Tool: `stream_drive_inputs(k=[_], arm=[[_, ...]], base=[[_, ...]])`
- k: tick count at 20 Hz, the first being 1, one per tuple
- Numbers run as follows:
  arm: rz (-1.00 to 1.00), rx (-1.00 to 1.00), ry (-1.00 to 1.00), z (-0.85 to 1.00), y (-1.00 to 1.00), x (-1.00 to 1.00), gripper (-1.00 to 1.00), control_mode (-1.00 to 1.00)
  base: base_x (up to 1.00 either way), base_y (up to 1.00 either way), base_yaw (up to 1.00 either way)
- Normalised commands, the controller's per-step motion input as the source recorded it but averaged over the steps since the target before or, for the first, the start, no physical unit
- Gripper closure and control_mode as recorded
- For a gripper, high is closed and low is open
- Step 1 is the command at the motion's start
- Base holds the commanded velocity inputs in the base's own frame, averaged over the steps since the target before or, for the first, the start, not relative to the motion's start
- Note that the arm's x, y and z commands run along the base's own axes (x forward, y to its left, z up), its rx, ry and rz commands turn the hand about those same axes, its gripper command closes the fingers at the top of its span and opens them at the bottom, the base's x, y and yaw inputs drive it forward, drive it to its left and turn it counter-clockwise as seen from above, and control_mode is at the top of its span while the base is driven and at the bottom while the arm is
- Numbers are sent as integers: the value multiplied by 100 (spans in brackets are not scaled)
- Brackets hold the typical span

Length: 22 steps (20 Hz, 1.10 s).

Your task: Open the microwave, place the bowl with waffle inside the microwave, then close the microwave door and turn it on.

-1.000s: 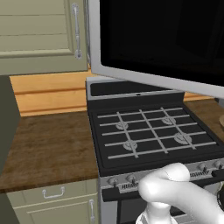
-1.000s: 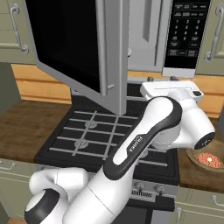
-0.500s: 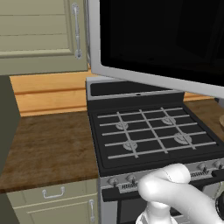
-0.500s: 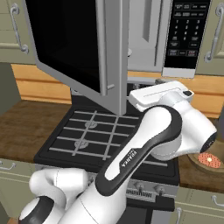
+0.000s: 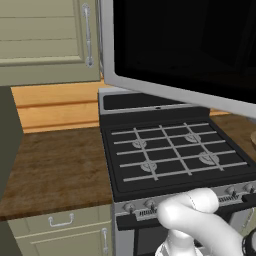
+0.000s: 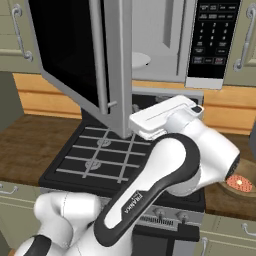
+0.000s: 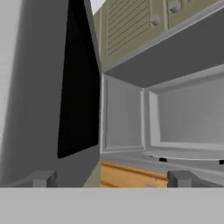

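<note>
Though my gripper [image 7: 109, 179] stands spread wide with nothing between its tips, I judge the door-opening still under way and the step in hand to be pushing the microwave door further open. In the hand view my two finger tips rise far apart at the bottom, looking up into the grey cavity of the microwave [image 7: 175, 118]. To go for the bowl with waffle next I would draw the hand away from the opening and bring it low to my right, since the bowl sits on the wooden counter [image 6: 30, 145] at the right edge of the right base view, beside the black gas stove [image 6: 100, 160] and well apart from my hand. I would come down over the rim with the jaws kept wide, close on one wall of the bowl, and lift it level so the reddish piece stays in.

Farther off, the microwave door [image 6: 80, 65] hangs swung out over the stove, its black glass crossing the top of the left base view. I should route the bowl around its free edge, not under it. Beyond it the white turntable [image 6: 139, 60] shows inside the cavity, with the control panel [image 6: 212, 42] to the right.

My own elbow covers part of the bowl, and the frame cuts off the rest, so I cannot tell its full rim or how the waffle lies. The door handle is easy to make out.
</note>
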Motion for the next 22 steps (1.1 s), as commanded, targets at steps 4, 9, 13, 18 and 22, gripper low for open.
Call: stream_drive_inputs(k=[4, 9, 13, 18, 22], arm=[[23, -7, 2, 0, 77, -58, -100, -100], [13, -11, 0, 0, 98, -51, -100, -100], [4, -16, 0, 0, 100, -25, -100, -100], [0, -16, 0, 0, 100, -27, -100, -100], [0, -12, 0, 0, 100, -48, -100, -100]], base=[[0, 0, 0], [0, 0, 0], [0, 0, 0], [0, 0, 0], [0, 0, 0]])
